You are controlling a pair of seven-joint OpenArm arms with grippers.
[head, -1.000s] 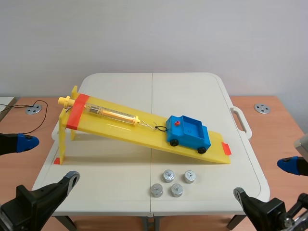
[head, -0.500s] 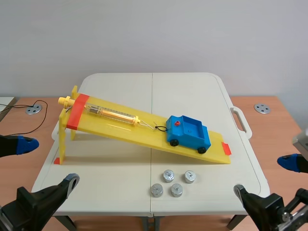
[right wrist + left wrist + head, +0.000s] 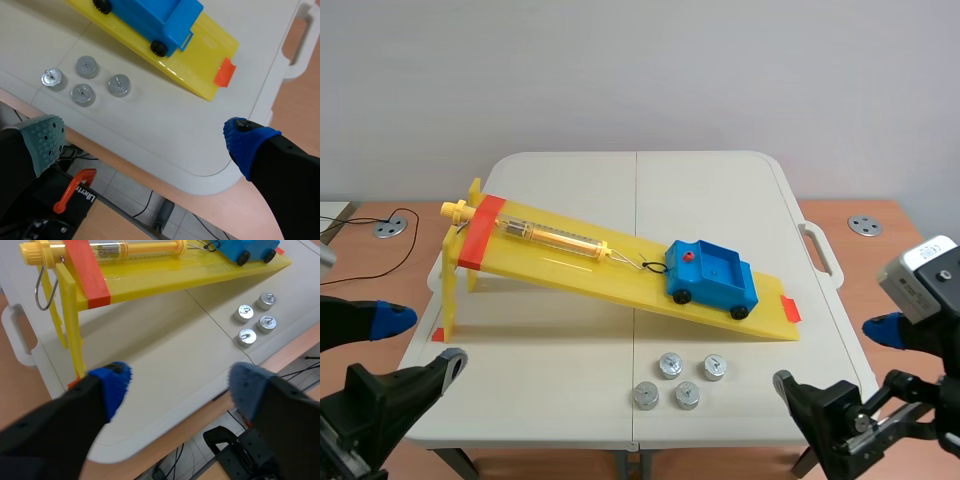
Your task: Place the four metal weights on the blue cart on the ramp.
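Scene view: both arms were cut off at the lower corners. The left gripper (image 3: 420,340) was half closed and closing, and the right gripper (image 3: 832,357) hung wide open, both holding nothing. Four round, knobbed metal weights (image 3: 670,364) sat clustered on the white table (image 3: 570,340), on the robot's side of the yellow plastic ramp (image 3: 570,262). The boxy blue cart (image 3: 712,277) stood low on the slope.

Left wrist view: the cart was cropped, with only its wheels and lower body showing. The weights lay well ahead of the fingers.

Right wrist view: one end of the cart was cut off. The weights lay ahead, nearer the grey-green dotted pad (image 3: 45,140).
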